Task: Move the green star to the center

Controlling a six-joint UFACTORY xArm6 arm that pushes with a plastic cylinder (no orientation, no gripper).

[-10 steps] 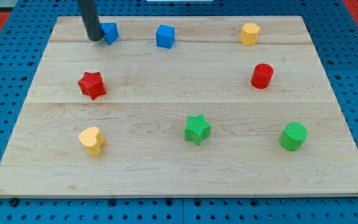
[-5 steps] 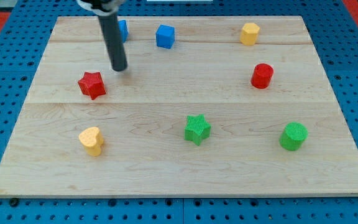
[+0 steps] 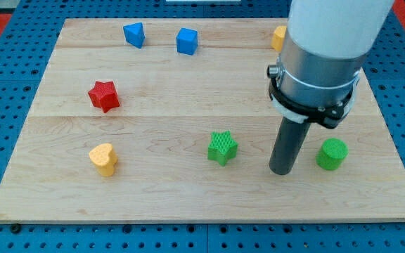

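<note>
The green star (image 3: 222,147) lies on the wooden board (image 3: 188,197), below the middle and a little to the right. My tip (image 3: 282,171) rests on the board to the star's right, between it and the green cylinder (image 3: 332,154). It is apart from both blocks, closer to the cylinder. The rod and the white arm body above it hide the red cylinder and most of the yellow block (image 3: 278,36) at the view's top right.
A red star (image 3: 104,95) sits at the left. A yellow heart (image 3: 103,159) lies at the lower left. A blue triangular block (image 3: 133,34) and a blue cube (image 3: 186,41) sit along the top edge.
My tip has swept from the upper left, near the red star, across the board to the lower right beside the green star. The blue triangular block has moved a little to the right; the other blocks have not moved.
</note>
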